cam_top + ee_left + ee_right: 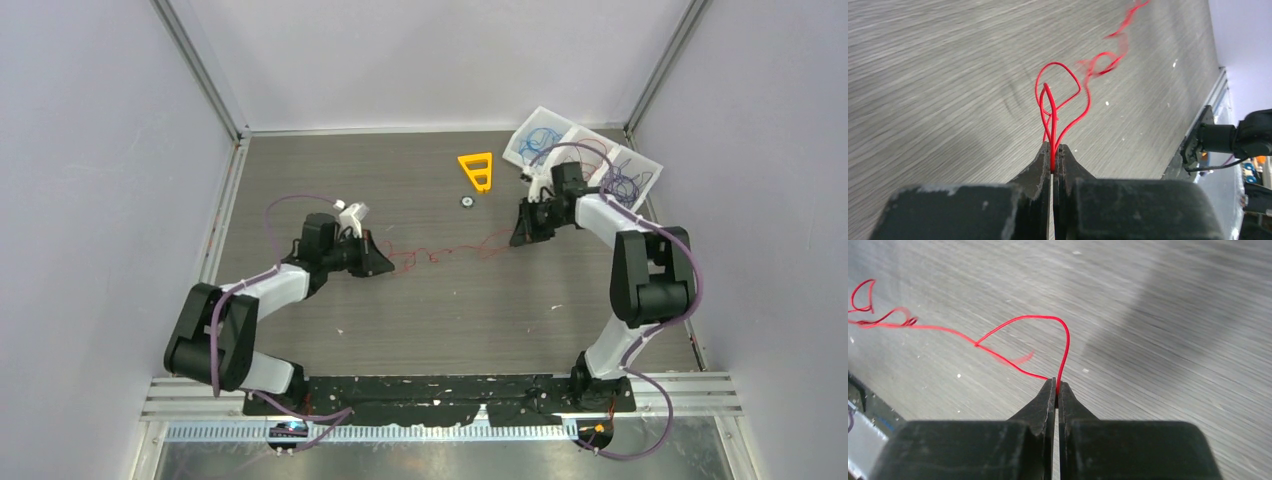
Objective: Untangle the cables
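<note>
Red cable (445,254), left gripper (1053,150) clamped on it, right gripper (1056,386) clamped on it

1. At bottom centre, the jaws are pressed together on a red cable (1038,316).
2. Two strands leave the tips and meet left of centre, forming a loop.
3. Beyond that the cable runs, blurred, to small curls at upper left.
4. Behind lies the grey wood-grain tabletop (1158,285), with a darker shadow (1168,335) on the right.
</note>
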`<action>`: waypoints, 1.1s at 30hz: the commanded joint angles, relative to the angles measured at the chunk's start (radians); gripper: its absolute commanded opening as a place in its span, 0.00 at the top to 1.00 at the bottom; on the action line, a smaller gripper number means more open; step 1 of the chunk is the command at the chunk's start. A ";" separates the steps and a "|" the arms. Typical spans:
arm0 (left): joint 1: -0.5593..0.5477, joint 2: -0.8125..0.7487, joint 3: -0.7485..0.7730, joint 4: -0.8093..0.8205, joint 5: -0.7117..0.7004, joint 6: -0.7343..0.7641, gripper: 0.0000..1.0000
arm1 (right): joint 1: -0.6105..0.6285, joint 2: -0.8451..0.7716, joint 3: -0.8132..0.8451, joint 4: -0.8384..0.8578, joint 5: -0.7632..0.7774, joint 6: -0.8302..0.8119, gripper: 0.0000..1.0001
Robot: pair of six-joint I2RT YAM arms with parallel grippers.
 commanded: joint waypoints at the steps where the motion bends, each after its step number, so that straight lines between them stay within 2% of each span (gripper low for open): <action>1: 0.073 -0.081 -0.024 -0.135 -0.018 0.116 1.00 | -0.082 -0.094 -0.014 -0.054 0.066 -0.099 0.95; 10: 0.180 -0.135 -0.016 -0.239 -0.033 0.149 1.00 | -0.230 -0.203 0.019 -0.091 0.087 -0.168 0.94; 12: 0.177 -0.136 0.001 -0.241 0.009 0.183 1.00 | -0.245 -0.219 0.043 -0.103 0.047 -0.182 0.95; 14: 0.117 -0.151 0.048 -0.241 0.048 0.221 1.00 | -0.236 -0.233 0.063 -0.122 -0.035 -0.186 0.95; 16: 0.031 -0.156 0.096 -0.203 0.073 0.215 1.00 | -0.196 -0.251 0.072 -0.133 -0.132 -0.184 0.95; 19: -0.089 -0.105 0.210 -0.156 0.106 0.184 1.00 | -0.059 -0.261 0.081 -0.161 -0.240 -0.198 0.95; 22: -0.165 -0.027 0.321 -0.111 0.130 0.133 1.00 | 0.038 -0.274 0.090 -0.175 -0.318 -0.206 0.95; 27: -0.238 0.072 0.460 -0.072 0.224 0.097 1.00 | 0.092 -0.299 0.151 -0.197 -0.447 -0.197 0.95; 33: -0.262 0.096 0.457 -0.005 0.261 0.048 1.00 | 0.145 -0.354 0.174 -0.191 -0.521 -0.167 0.94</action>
